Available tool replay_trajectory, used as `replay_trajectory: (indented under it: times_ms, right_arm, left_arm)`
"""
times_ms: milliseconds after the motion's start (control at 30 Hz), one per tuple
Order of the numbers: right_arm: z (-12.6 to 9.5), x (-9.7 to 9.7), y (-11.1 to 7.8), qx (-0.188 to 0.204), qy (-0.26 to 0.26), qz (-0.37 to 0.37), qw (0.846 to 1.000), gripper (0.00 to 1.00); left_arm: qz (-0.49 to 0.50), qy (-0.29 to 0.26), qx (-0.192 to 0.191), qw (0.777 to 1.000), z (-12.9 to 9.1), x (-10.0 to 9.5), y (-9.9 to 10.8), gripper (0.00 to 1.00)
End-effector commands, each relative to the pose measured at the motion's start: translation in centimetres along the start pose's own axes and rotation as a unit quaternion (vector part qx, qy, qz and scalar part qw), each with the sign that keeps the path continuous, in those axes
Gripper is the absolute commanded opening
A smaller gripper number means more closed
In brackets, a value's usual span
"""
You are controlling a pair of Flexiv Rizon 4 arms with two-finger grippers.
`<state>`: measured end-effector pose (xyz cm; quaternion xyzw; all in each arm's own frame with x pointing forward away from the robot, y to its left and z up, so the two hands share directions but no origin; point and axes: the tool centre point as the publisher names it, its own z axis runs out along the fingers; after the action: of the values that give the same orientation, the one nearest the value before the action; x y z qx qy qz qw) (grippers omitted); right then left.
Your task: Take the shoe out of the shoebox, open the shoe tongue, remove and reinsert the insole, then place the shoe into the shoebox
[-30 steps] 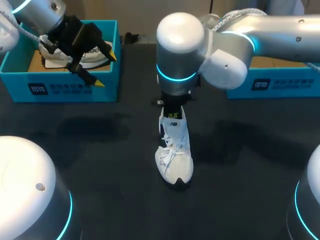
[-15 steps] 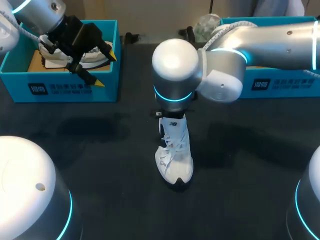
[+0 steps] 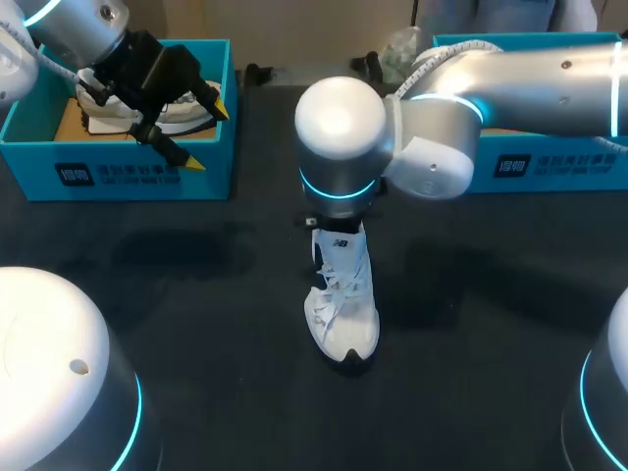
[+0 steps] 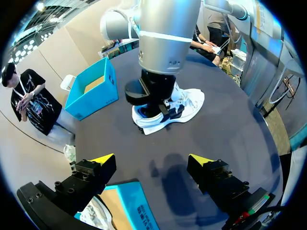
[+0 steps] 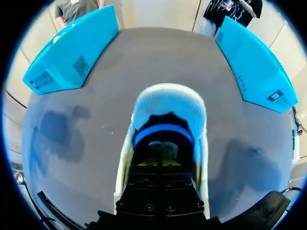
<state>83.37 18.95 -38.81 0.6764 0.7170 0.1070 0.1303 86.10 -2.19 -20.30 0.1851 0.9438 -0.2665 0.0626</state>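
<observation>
Right jaws: sunk from above into the mouth of the white shoe (image 5: pixel 165 110). Open or closed: closed. Down in the opening, a strip of blue insole (image 5: pixel 163 135), mostly hidden. No sight of these jaws in the head view, lost inside the shoe at frame centre.

Left jaws: wide open, yellow tips (image 4: pixel 103 158) well apart, nothing between. In the head view, at upper left, hanging over the left shoebox (image 3: pixel 128 177), one tip out past its near wall. Beneath, a second white shoe (image 3: pixel 182 116) inside that box, partly covered by the black gripper body.

Task shoe on the dark bench (image 3: pixel 196 324) at frame centre, toe toward the lower edge, laces and tongue in sight, heel end hidden under the wrist joint.

Right arm in from upper right, long link lying across the right shoebox (image 3: pixel 530 165) and covering most of its inside, then bent straight down onto the shoe. Left arm (image 3: pixel 69 25) in from the upper left corner, cut off by the frame, wrist tilted toward the centre.

Open bench on every side of the shoe. Both boxes well apart from it, along the far edge. White arm bases (image 3: pixel 59 373) in the lower corners, cut off.
</observation>
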Motion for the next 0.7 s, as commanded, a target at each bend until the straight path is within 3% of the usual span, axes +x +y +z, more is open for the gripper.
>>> replay_trajectory:
  times_ms: [33,367,700]
  right_arm:
    - [-2.0,-0.3,0.1,-0.017,-0.004,0.0,1.0,0.0]
    - [-2.9,-0.6,2.6,-0.073,-0.015,0.008,0.997,0.0]
    - [0.2,0.3,3.2,-0.105,-0.012,-0.007,0.994,0.0]
  left_arm:
    - [0.0,0.0,-0.001,1.0,-0.1,0.1,0.0,1.0]
    - [0.0,0.0,-0.001,1.0,-0.1,0.1,0.0,1.0]
    - [0.0,0.0,-0.001,1.0,-0.1,0.1,0.0,1.0]
